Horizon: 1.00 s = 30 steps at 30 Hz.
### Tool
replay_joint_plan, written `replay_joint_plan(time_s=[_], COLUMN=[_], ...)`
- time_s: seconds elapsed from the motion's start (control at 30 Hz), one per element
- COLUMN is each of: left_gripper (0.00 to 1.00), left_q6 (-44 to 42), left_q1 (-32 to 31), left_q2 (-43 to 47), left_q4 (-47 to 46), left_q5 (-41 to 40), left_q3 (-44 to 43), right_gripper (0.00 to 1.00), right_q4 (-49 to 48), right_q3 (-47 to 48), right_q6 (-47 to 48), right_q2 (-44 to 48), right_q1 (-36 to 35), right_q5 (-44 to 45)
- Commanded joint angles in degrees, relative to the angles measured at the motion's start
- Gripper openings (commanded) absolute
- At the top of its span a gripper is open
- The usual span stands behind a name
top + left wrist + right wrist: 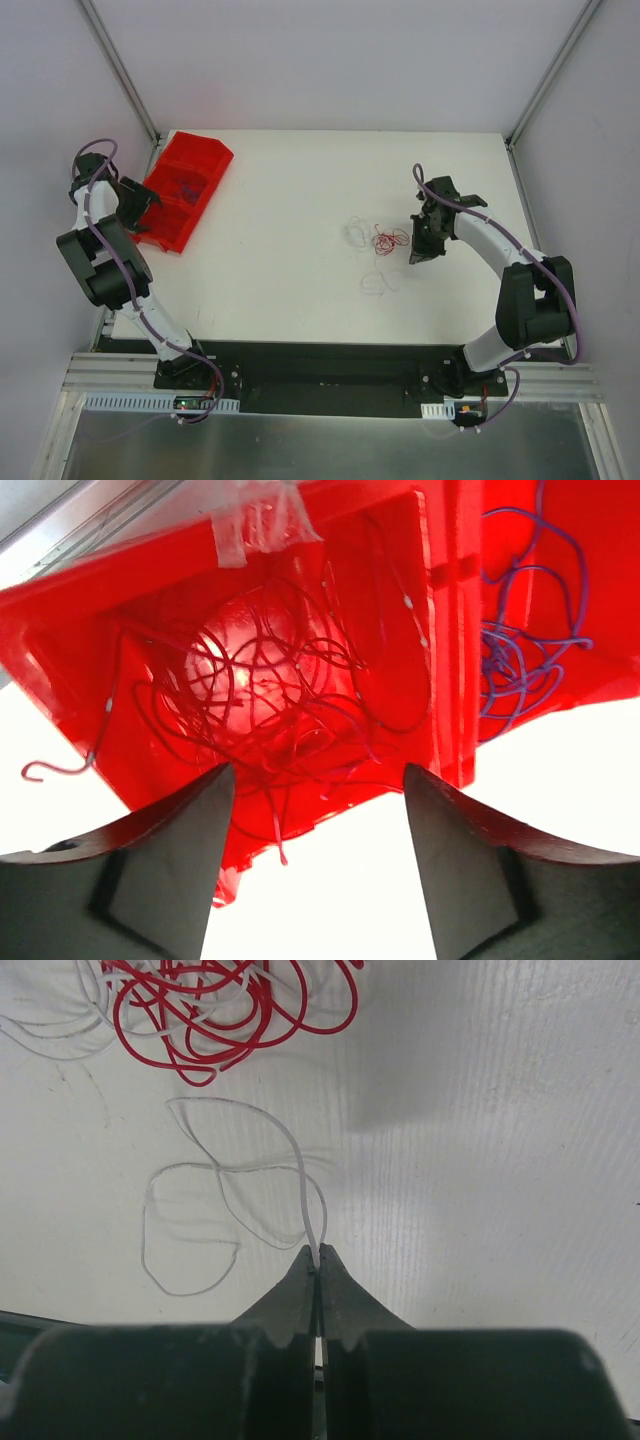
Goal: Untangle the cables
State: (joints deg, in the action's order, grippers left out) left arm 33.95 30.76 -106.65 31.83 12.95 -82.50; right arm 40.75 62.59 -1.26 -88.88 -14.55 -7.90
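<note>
The right gripper (318,1252) is seen closed tight on 1 end of a white cable (296,1150), pinched at the very fingertips. From that pinch the cable is carried away from the fingers and slightly left, where it is thrown into 2 or 3 flat loops on the table (500,1160); its long axis thus lies roughly in line with the fingers. Beyond the loops the red tangle (215,1010) is found, with more pale strands against it; whether the held cable is threaded into it cannot be told. The left gripper (318,772) is held wide, nothing between its fingers, over a red bin (60,630) at the table's far left, where red cables (260,690) are heaped in 1 compartment and purple cables (525,640) in the next. The loose pile lies much nearer the right arm, so a pull straight back from the tangle is judged the move by which the white cable would be drawn free.
</note>
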Motion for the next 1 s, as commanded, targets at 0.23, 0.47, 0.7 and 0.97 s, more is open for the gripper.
replay_joint_plan(time_s=[0.23, 0.47, 0.7, 0.97], left_gripper=[0.76, 0.74, 0.74, 0.7], left_q6=[0.5, -2.31, -17.76, -16.21], left_q1=[-7.02, -22.47, -48.05, -51.51], left_q2=[18.75, 20.09, 7.7, 9.09], left_q4=[-0.9, 0.68, -2.3, -9.33], left_q5=[1.46, 5.76, 31.06, 38.64], left_q3=[7.6, 7.19, -6.6, -3.64], right_gripper=[0.02, 0.02, 0.01, 0.01], right_q4=[0.99, 2.05, -5.58, -9.46], right_q3=[4.99, 9.65, 13.0, 19.33], right_q6=[0.73, 0.47, 3.19, -2.25], right_q2=[-0.94, -3.66, -3.85, -5.77], right_q1=[-0.57, -0.04, -6.27, -11.82], right_q5=[-0.01, -3.34, -31.33, -41.76])
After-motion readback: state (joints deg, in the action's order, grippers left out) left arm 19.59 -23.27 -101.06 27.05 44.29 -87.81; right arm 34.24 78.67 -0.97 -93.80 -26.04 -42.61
